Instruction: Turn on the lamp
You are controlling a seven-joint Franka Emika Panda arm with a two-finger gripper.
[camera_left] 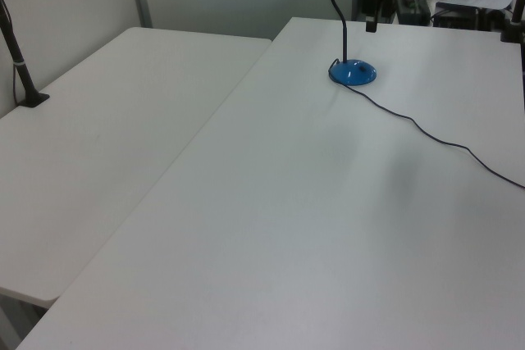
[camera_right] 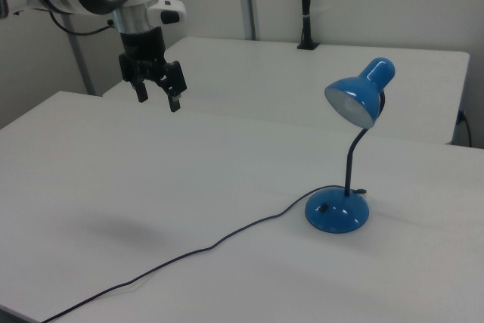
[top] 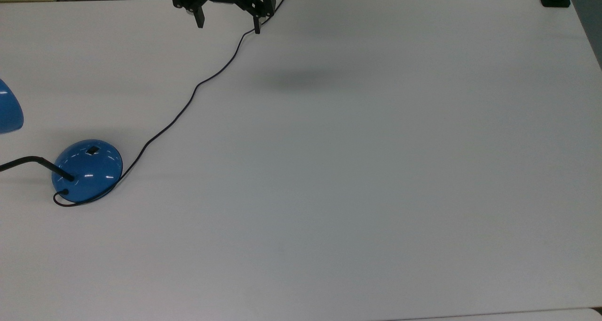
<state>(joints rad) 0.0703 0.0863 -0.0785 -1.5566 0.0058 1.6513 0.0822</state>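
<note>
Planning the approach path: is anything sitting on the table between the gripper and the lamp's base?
Only the lamp's cord; in the top view it trails across bare table between gripper and base.

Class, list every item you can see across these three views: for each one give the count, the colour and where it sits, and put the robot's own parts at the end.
lamp: one, blue dome base, blue shade and thin black bent arm; stands on the white table at the top view's left.
switch: one, black, on top of the lamp's base.
cord: one, black, runs from the lamp's base across the table to the far edge in the top view.
table: one, white, holds the lamp.
second table: one, white, beside the first at the left view's left.
gripper: one, black, fingers open, in the air above the table, apart from the lamp.
</note>
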